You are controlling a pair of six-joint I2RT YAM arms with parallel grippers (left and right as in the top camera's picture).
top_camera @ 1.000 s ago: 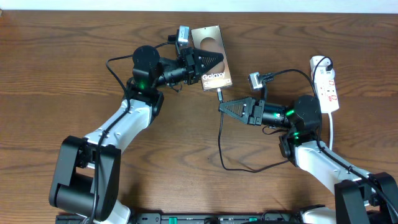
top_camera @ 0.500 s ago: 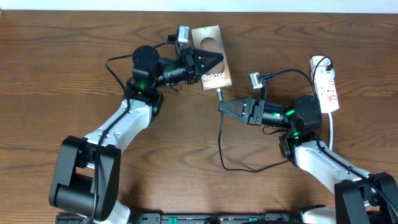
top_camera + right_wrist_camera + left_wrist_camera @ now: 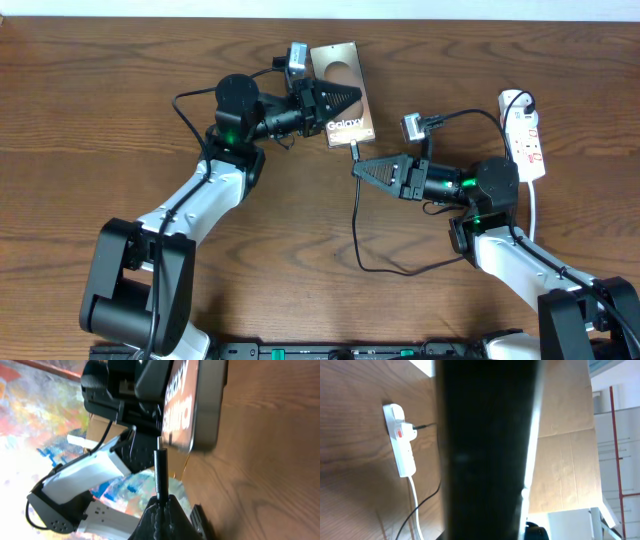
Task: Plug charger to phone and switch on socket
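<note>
The right gripper [image 3: 356,170] is pinching the charger [image 3: 159,467], its tip pointing along the long axis of the phone [image 3: 338,62] at the near short edge, about touching. The left gripper [image 3: 350,97] is clamping the phone.

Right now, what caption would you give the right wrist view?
Right hand pinches the charger tip, pointing it at the end of the phone gripped by the left hand.
</note>
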